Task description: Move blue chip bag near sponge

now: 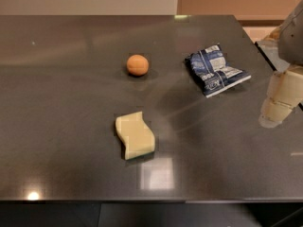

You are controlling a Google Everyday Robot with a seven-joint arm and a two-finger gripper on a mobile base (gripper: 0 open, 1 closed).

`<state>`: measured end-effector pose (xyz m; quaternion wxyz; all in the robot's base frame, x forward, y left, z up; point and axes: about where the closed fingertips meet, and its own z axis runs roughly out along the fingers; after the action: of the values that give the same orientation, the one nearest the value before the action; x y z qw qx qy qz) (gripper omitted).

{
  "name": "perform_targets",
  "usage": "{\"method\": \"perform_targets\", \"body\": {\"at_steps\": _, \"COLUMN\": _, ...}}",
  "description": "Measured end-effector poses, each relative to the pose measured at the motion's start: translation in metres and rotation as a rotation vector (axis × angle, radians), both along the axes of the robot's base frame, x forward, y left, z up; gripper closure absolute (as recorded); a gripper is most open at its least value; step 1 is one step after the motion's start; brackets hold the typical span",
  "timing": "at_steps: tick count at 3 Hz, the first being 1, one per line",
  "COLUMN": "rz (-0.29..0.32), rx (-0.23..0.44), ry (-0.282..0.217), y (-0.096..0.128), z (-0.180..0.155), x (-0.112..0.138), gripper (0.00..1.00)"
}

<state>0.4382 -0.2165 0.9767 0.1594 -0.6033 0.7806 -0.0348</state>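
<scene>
Gripper (pixel 274 110) is what I look for first, and I find it at about 3 o'clock in my view, at the right edge of the dark table (pixel 71 164), pale cream and blocky, pointing down toward the surface. It holds nothing that I can see, and it touches none of the objects. Whether it is spread or pressed together I cannot tell from here.

The blue chip bag (pixel 215 70) lies flat on the table at about 2 o'clock from the middle, crumpled, with white label patches facing up. The gripper sits at roughly 4 o'clock from the bag, near it but apart.

The sponge (pixel 135 135) lies at about 7 o'clock from the table's middle, pale yellow with wavy sides. The bag is well apart from it, off toward its 1 to 2 o'clock.

A small orange ball (pixel 138 65) rests at 12 o'clock from the sponge, level with the bag and to its 9 o'clock side.
</scene>
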Motion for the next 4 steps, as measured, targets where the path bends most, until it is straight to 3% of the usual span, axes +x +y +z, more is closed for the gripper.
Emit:
{"method": "perform_targets", "body": {"at_steps": 1, "rz": -0.123, "rx": 0.178, "ry": 0.026, "y": 0.005, "z": -0.005, "x": 0.064, "gripper": 0.0}}
{"method": "perform_targets", "body": {"at_steps": 2, "rz": -0.166, "rx": 0.236, "ry": 0.012, "y": 0.009, "z": -0.005, "x": 0.095, "gripper": 0.0}}
{"method": "perform_targets", "body": {"at_steps": 4, "rz": -0.312, "rx": 0.227, "ry": 0.036, "y": 0.009, "z": -0.036, "x": 0.166, "gripper": 0.0}}
